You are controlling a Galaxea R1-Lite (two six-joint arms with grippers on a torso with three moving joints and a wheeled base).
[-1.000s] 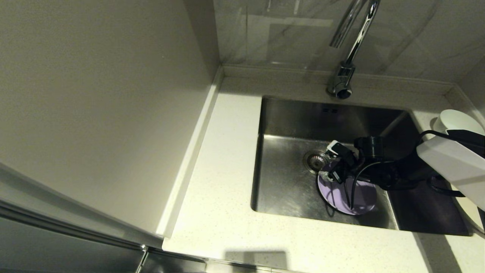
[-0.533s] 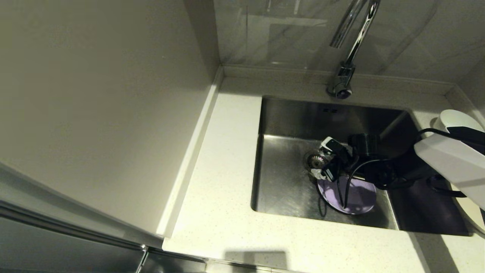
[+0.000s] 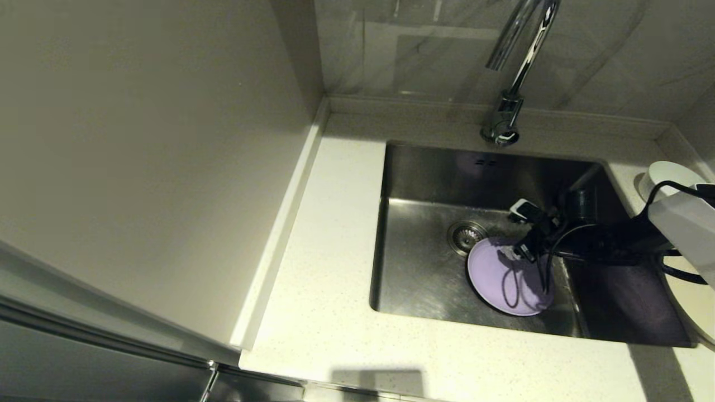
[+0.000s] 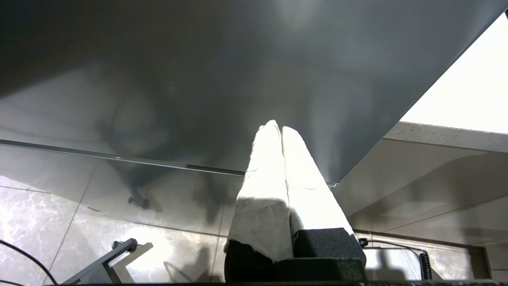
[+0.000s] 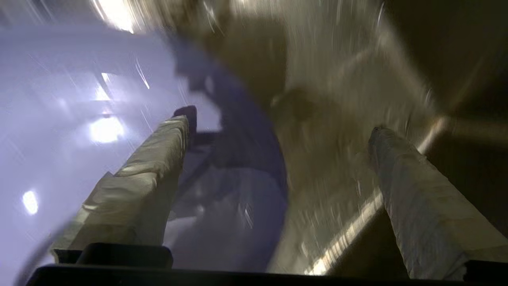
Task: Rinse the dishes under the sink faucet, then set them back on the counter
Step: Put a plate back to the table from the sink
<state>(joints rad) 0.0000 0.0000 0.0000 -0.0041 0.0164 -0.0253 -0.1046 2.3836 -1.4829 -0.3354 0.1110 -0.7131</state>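
head view | right pincer (image 3: 516, 234) agape over purple plate (image 3: 497, 279) in sink (image 3: 424, 268) | left pincer (image 4: 278, 131) closed

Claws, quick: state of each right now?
Left claw: closed, empty, parked off the counter.
Right claw: open, empty, over the purple plate in the sink.

the round flat plate (image 3: 505, 279) is lavender-purple, plain, with pale glints. the square basin (image 3: 424, 262) is brushed grey steel, the gooseneck tap (image 3: 511, 72) shiny chrome. the stone worktop (image 3: 329, 234) is off-white with fine speckles. the small round bowl (image 3: 662, 174) is white. the wall tile (image 3: 424, 44) is grey-veined marble.
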